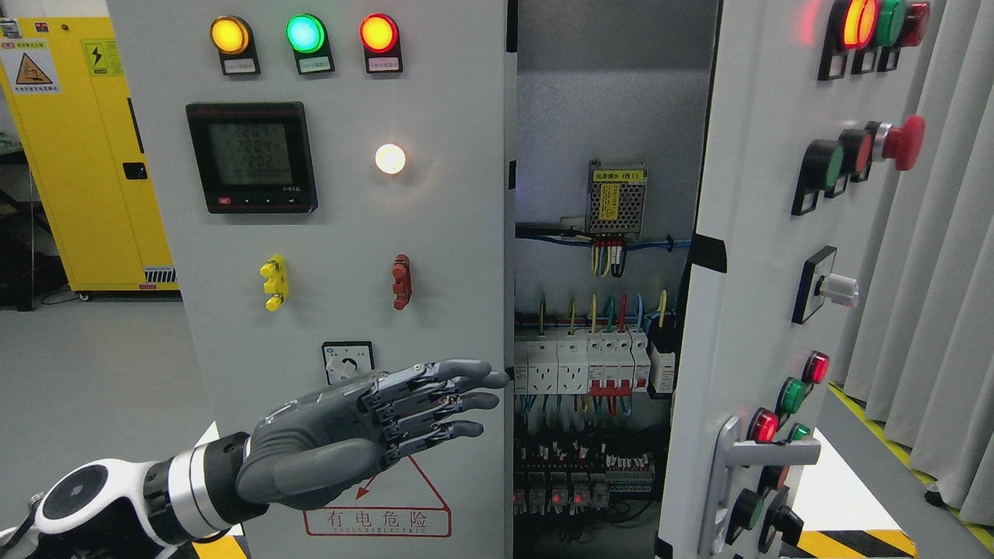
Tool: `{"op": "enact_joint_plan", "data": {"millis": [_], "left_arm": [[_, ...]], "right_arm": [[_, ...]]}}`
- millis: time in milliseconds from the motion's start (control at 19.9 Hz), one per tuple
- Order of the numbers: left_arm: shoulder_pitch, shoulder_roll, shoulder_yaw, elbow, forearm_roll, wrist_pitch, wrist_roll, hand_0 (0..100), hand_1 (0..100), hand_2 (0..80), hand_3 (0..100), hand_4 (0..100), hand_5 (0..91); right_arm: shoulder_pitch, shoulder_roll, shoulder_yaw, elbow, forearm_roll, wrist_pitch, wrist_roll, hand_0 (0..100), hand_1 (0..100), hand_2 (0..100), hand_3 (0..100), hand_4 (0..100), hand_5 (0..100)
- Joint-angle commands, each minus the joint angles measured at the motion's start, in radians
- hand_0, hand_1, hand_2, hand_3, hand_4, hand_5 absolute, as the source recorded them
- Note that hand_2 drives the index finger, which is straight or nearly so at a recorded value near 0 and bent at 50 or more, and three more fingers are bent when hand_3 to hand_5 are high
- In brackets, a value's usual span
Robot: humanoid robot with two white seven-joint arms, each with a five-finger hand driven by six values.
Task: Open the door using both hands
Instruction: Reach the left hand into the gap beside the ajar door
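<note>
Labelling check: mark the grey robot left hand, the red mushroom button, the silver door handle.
grey robot left hand (365,435): head view, back of palm.
red mushroom button (905,142): head view, cap.
silver door handle (769,453): head view, horizontal lever.

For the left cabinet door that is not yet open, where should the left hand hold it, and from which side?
Probably its free right edge, from the right, through the gap beside the right door, which stands swung open. The left door shows no handle on its face, only lamps, a meter and switches. The left hand, fingers extended, already points toward that edge.
</note>
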Motion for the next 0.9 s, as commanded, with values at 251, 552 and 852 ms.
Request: {"op": "enact_joint_plan", "data": {"millis": [251,552,852], "left_arm": [[-0.214,-0.315,-0.093,0.282,0.025,0.141,0.001,12,56,0.0,0,0,0.0],[-0.281,-0.364,-0.093,0.331,0.092,0.179,0.001,12,56,0.0,0,0,0.0],[-0.367,-0.455,-0.126,0.466,0.094,0.178,0.001,12,56,0.0,0,0,0.0]], "right_arm": [[0.001,-0.008,0.004,0.003,-0.004,0.001,0.002,0,50,4,0,0,0],[0.001,-0.007,0.004,0.003,-0.005,0.008,0.002,0,50,4,0,0,0],[0.001,-0.007,0.004,0.003,-0.005,0.008,0.000,0,50,4,0,0,0]]}}
